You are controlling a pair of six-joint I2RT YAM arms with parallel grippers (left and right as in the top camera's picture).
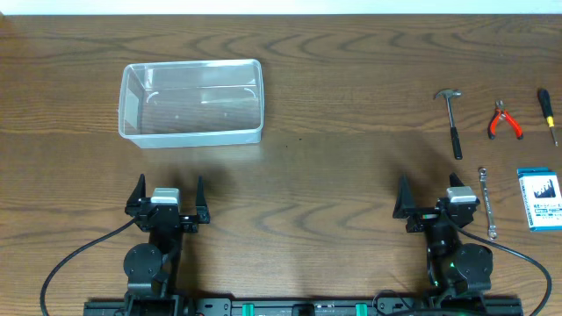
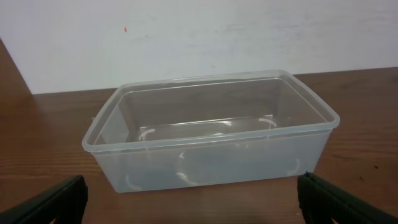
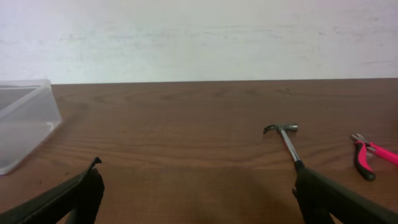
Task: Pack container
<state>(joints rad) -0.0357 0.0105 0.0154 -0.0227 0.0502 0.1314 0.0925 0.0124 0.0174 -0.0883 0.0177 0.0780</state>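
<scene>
The container (image 1: pixel 193 132) is a clear plastic bin, empty, lying at the back left of the wooden table. In the left wrist view the container (image 2: pixel 211 158) fills the middle, just ahead of my fingers. My left gripper (image 1: pixel 170 184) sits at the front left, short of the bin, open with nothing between its fingers (image 2: pixel 56 199). My right gripper (image 1: pixel 430 184) stands at the front right, open and empty too. A hammer (image 1: pixel 452 123), red pliers (image 1: pixel 504 120), a screwdriver (image 1: pixel 546 114) and a wrench (image 1: pixel 486 204) lie to the right gripper's right and beyond it.
A small blue-and-white box (image 1: pixel 538 199) lies at the right edge beside the wrench. In the right wrist view the hammer (image 3: pixel 285 140) and pliers (image 3: pixel 367 155) lie ahead to the right, and a corner of the container (image 3: pixel 25 118) shows at far left.
</scene>
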